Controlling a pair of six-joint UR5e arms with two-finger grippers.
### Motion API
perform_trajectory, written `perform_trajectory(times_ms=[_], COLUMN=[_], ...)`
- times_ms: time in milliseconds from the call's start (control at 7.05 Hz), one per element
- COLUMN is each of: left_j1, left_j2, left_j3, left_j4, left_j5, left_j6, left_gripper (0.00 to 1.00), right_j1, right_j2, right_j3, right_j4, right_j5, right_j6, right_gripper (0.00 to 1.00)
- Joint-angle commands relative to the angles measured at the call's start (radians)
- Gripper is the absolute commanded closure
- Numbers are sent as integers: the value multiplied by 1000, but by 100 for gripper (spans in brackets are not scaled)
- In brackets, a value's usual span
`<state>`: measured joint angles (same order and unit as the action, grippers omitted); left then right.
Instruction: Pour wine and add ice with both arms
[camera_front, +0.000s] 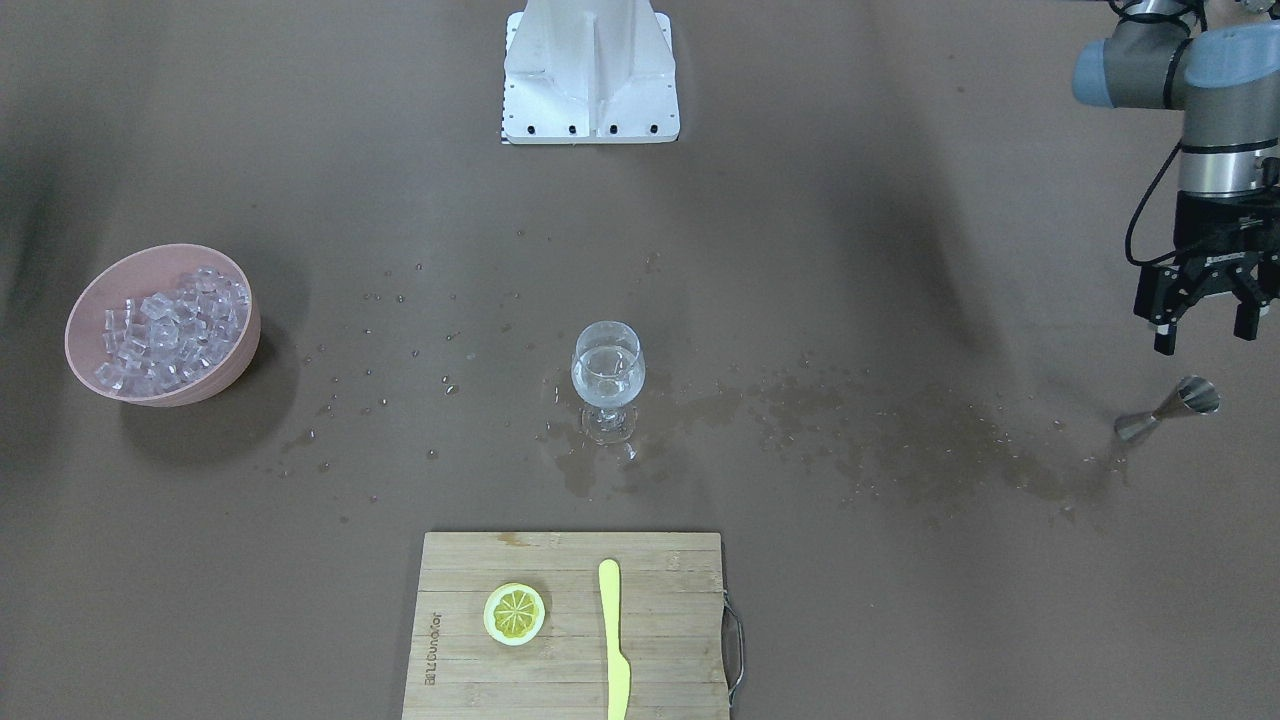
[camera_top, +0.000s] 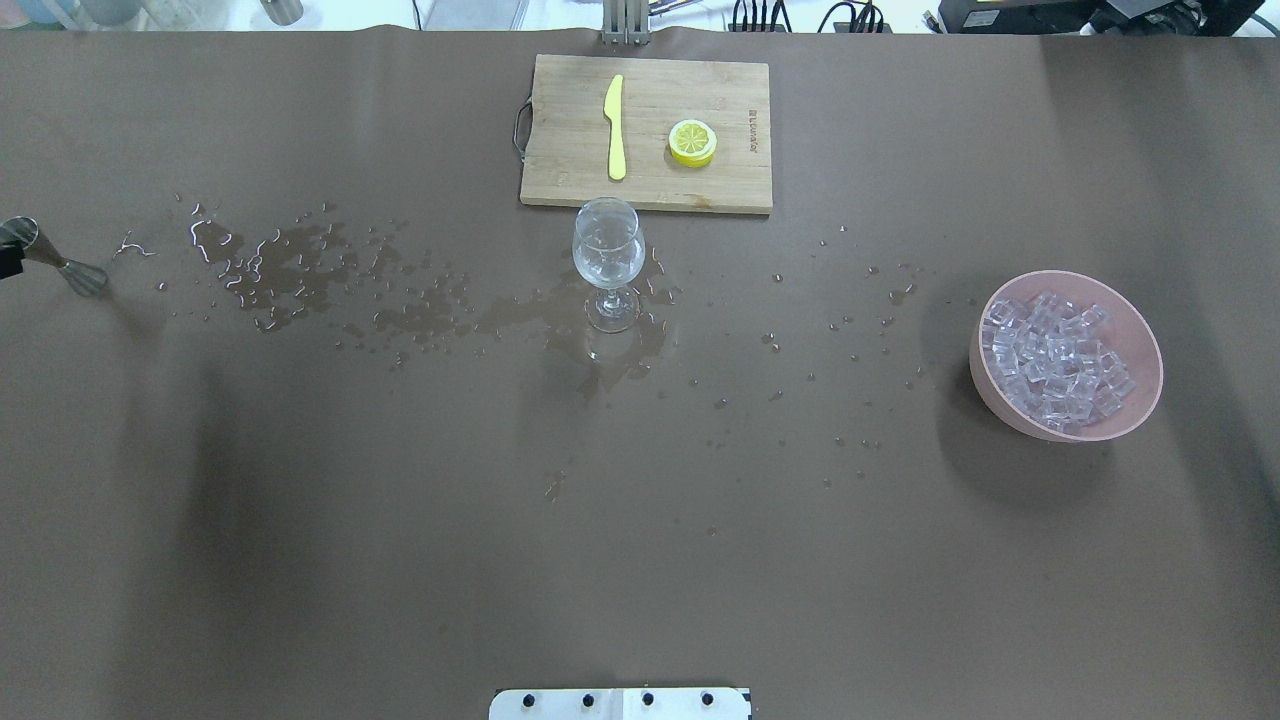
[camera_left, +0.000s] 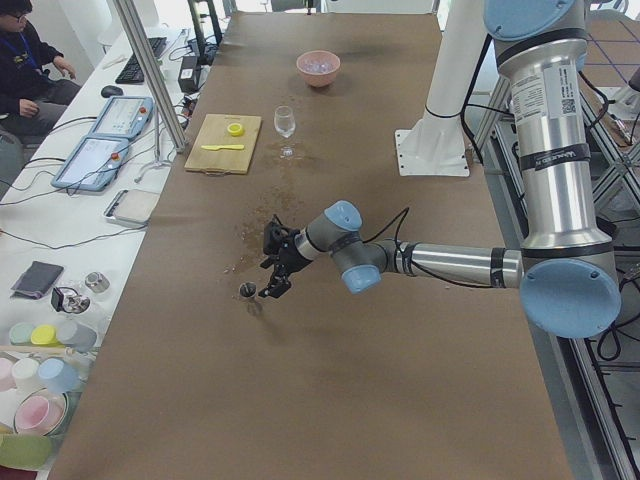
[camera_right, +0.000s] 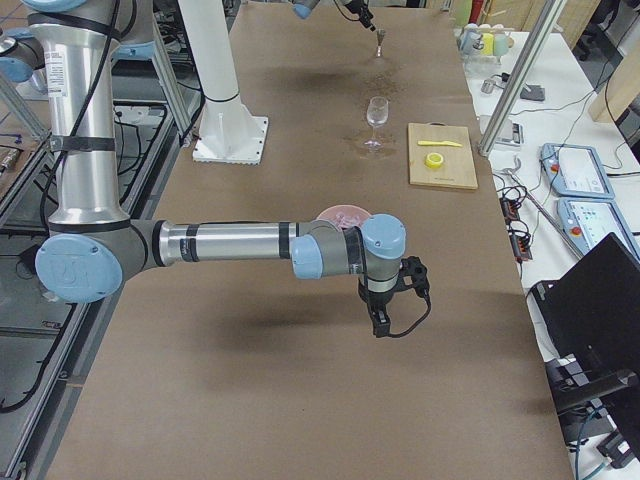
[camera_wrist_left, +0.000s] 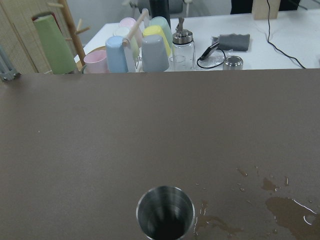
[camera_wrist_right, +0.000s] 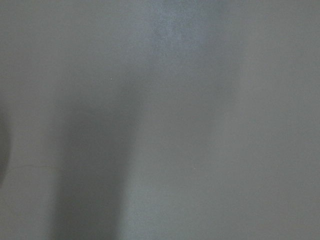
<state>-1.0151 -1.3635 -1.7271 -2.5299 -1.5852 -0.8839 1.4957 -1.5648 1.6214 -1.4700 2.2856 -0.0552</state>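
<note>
Front-facing view: my left gripper (camera_front: 1205, 318) hangs at three o'clock, fingers spread wide with nothing between them, just above the small double-cone steel jigger (camera_front: 1170, 408). The stemmed clear wine glass (camera_front: 607, 383) stands mid-worktop (camera_front: 900, 620) in a puddle, with colourless wine (camera_front: 602, 390) low in its bowl. The clear ice cubes (camera_front: 170, 325) fill the pink plastic bowl (camera_front: 88, 303) at nine o'clock.

Overhead view: the bowl sits at three o'clock, well apart from the glass.

Right-side view: my right gripper (camera_right: 380, 322) hovers near the bowl. It is wide open.

Left wrist view: the jigger's mouth at six o'clock looks empty.

The ice is likely hard, light and slick. I'd pinch one top cube across its flat faces.
</note>
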Motion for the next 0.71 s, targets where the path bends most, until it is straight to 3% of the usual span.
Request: perform_trajectory(times_ms=[0, 284, 567], left_j1=[-239, -374, -462], left_j2=[-8, -25, -34], left_j3=[-6, -8, -17], left_j4=[80, 295, 496], left_j5=[-331, -564, -643], left_j6=[287, 528, 772], left_gripper=[2, 2, 2], right_j1=[0, 0, 0], right_j2=[-1, -3, -4], right_j3=[-1, 0, 2], right_j4=[0, 0, 0], right_j5=[0, 0, 2], right_j6=[0, 0, 0], right_gripper=[0, 0, 0])
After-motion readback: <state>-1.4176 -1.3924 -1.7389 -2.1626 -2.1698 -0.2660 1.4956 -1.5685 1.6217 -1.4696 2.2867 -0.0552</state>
